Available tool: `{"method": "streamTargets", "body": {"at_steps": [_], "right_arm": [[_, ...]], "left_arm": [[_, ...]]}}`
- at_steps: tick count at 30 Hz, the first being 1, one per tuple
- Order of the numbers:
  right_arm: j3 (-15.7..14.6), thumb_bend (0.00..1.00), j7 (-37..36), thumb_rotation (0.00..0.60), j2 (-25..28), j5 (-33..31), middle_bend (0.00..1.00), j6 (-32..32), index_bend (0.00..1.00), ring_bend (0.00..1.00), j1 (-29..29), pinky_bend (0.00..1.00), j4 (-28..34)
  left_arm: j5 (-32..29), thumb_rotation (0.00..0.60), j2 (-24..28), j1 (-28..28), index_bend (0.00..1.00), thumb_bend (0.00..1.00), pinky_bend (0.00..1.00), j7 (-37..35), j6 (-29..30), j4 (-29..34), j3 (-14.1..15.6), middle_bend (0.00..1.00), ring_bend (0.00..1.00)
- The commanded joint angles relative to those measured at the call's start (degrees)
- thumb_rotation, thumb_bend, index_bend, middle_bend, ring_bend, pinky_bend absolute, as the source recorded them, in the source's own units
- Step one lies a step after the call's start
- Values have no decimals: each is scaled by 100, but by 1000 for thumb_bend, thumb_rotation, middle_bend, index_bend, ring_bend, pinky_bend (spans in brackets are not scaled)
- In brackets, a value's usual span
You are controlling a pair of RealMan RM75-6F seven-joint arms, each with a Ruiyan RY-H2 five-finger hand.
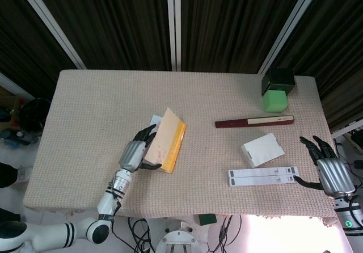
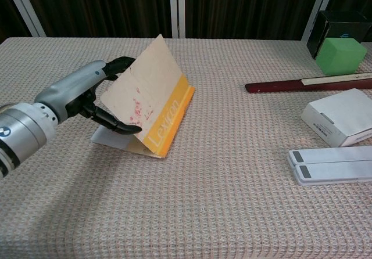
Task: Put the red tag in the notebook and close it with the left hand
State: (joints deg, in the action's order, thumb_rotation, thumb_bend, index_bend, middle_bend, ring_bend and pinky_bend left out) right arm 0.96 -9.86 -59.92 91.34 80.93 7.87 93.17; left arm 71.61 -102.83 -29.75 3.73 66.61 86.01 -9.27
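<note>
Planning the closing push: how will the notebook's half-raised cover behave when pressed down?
The cover looks thin and slightly bowed, so it probably flexes rather than swinging stiffly. It leans over the pages, so it should drop shut easily. The notebook seems light; it may slide on the table under the left hand.

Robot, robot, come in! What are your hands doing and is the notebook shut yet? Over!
Left hand pushing notebook cover, cover tilted partway down, not shut. Right hand open, idle at table edge. Red tag hidden. Nothing in the way.
</note>
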Motion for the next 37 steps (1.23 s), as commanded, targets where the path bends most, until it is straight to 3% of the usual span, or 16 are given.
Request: {"method": "streamTargets", "body": {"at_steps": [1,7,14,20,30,37], "right_arm": [[3,61,-7,600,-5,-8,145,-11,0,0,9,118,-5],[9,61,-80,600,20,-49,145,-45,0,0,27,118,-24],[29,61,-189,600,83,-141,146,-73,0,0,30,118,-91],[68,61,-64,600,212,-385,135,-226,0,0,41,117,-48],[151,61,-99,600,204,-360,120,-3,0,0,-13,98,-47],[153,61,-100,600,38,-133,128,225,6,0,-36,96,-153]], "left_arm": [[-31,600,258,104,174,48,76,-49,-19,212,40,0,0],[-57,600,952,286,174,47,76,236,161,572,57,0,0],[-158,600,2168,542,178,48,74,457,316,834,15,13,0],[111,600,2938,892,184,48,69,1294,875,494,287,39,0],[780,600,3806,1821,186,47,62,882,1852,848,855,40,0],[1246,600,4011,2338,186,47,62,731,2288,1215,1257,40,0]]}}
